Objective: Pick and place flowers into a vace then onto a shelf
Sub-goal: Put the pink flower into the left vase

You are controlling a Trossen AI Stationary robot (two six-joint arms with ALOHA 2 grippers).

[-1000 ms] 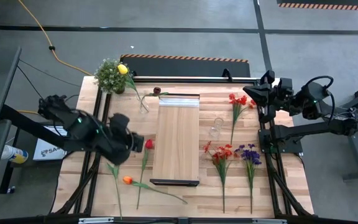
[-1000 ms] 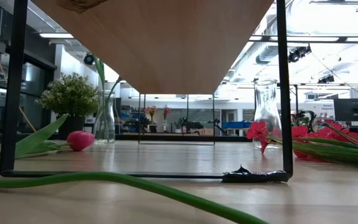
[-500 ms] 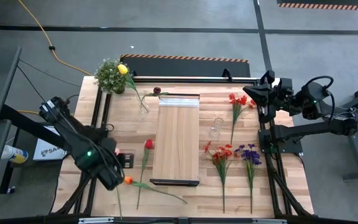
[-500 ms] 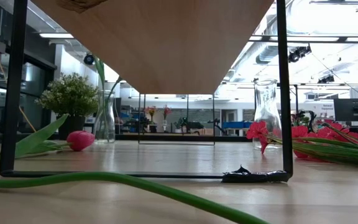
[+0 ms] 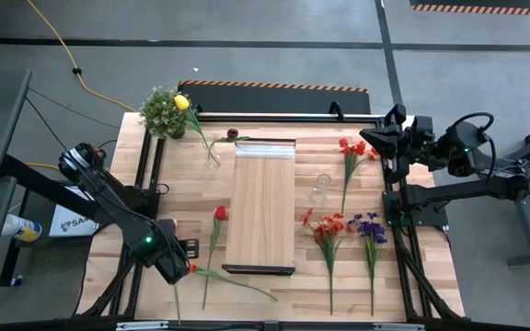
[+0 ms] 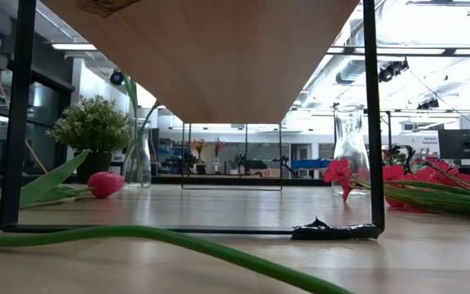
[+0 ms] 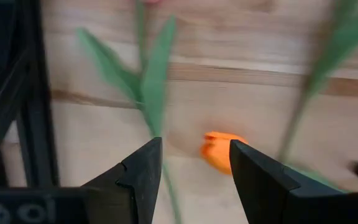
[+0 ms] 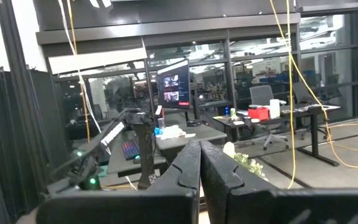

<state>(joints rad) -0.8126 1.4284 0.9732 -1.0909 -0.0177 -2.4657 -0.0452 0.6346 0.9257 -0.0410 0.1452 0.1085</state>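
Though seen beside the red tulip (image 5: 220, 213) a second ago, now shows the left gripper (image 5: 180, 268) down at the near left part of the table (image 5: 339, 285), low over the orange tulip (image 5: 190, 267). Got there in two quick stages along the left side.

From the left wrist view: left gripper (image 7: 194, 149) about half open, gripping nothing, the orange tulip (image 7: 219, 149) just off the inner face of one finger and a green leaf (image 7: 154, 81) crossing by the other. No contact to be made out yet.

Leaves the red tulip lying untouched beside the shelf (image 5: 263, 202). Elsewhere: a yellow tulip (image 5: 181, 102), apparently standing in the vase (image 5: 213, 156) near the potted plant (image 5: 162, 112); a second vase (image 5: 320, 188) empty on the shelf's other side; red sprays (image 5: 328, 225) and a purple cluster (image 5: 369, 225) lying on the right.

Has the right gripper (image 5: 375, 138) parked at the far right corner, fingers pressed together, holding nothing.

Points, by the look of it, to the pink tulip as the next pick rather than the red one. Calls for a drop onto the stem and a firm close before any lift toward a vase. Nothing on the shelf so far.
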